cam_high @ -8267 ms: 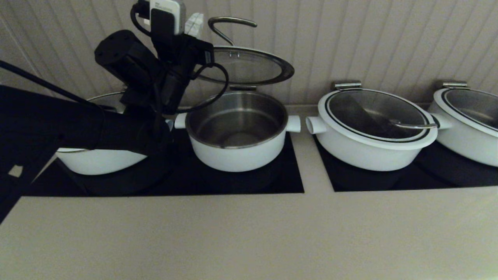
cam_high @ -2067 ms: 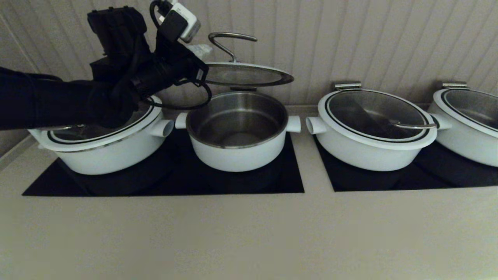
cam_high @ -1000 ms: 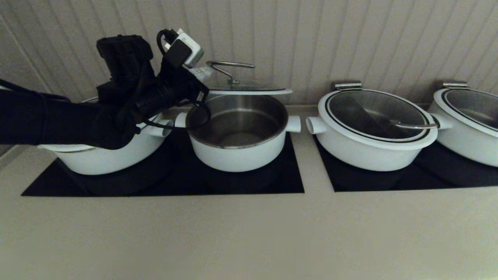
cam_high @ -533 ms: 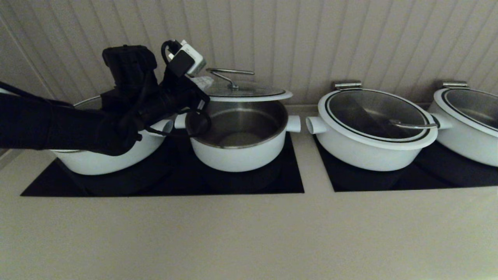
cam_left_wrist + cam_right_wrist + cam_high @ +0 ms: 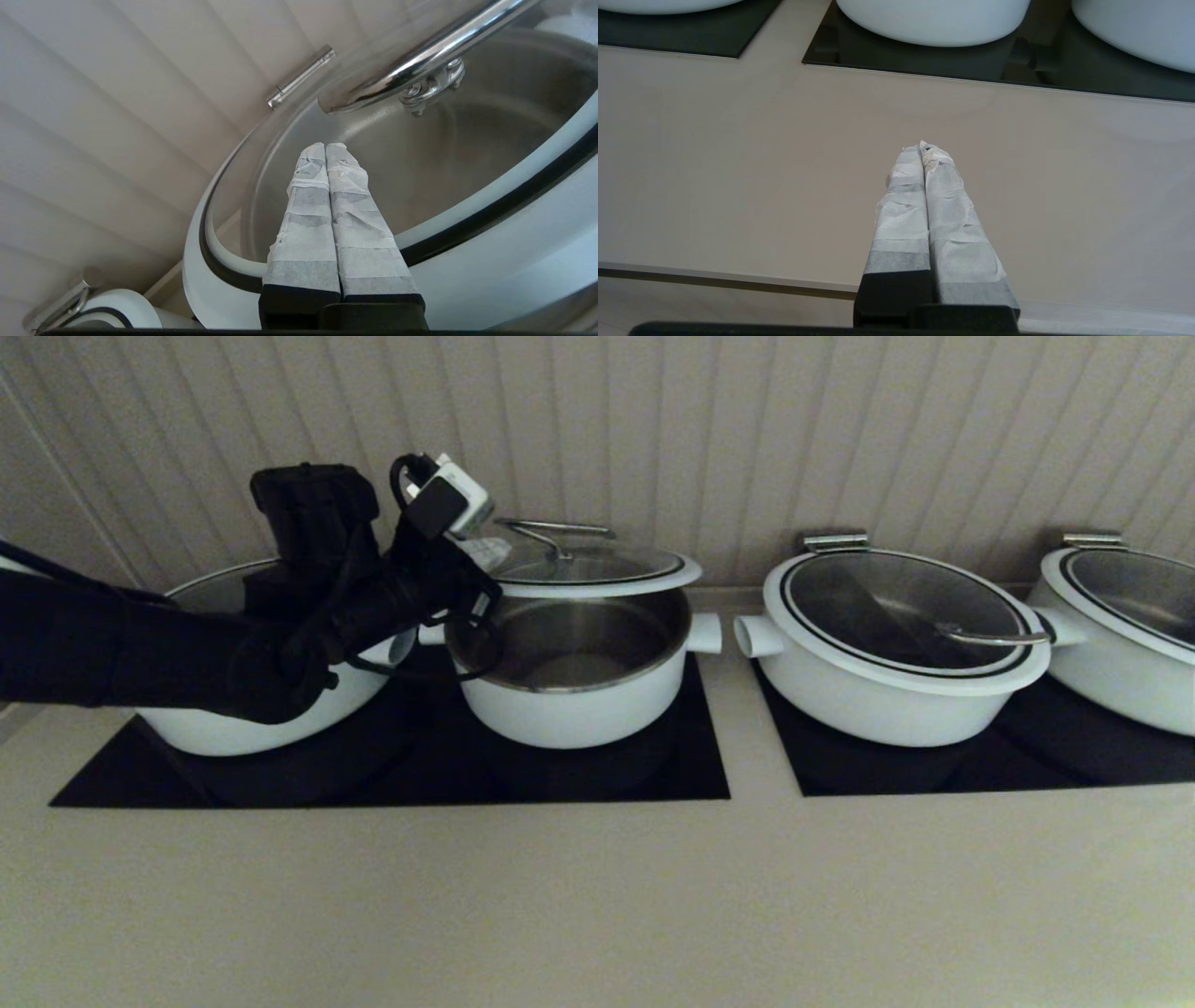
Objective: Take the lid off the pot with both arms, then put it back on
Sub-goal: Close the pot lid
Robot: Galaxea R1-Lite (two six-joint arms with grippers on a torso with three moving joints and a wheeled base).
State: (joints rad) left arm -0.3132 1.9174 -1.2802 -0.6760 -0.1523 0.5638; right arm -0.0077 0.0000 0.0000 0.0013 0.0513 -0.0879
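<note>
The round glass lid with white rim sits tilted above the deep white steel-lined pot. The left gripper, fingers pressed together, rests on its glass. The right gripper, likewise closed, hangs over the beige bench.

Glass lid tilted, front raised over pot.

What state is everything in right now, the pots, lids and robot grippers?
Lid: tilted just above the pot, not seated.
Pot: uncovered at the front, empty.
Left gripper: shut, fingertips over the lid's glass.
Right gripper: shut, empty, above the counter.
Wide pot right of it: lidded.
Far-right pot: lidded.
</note>
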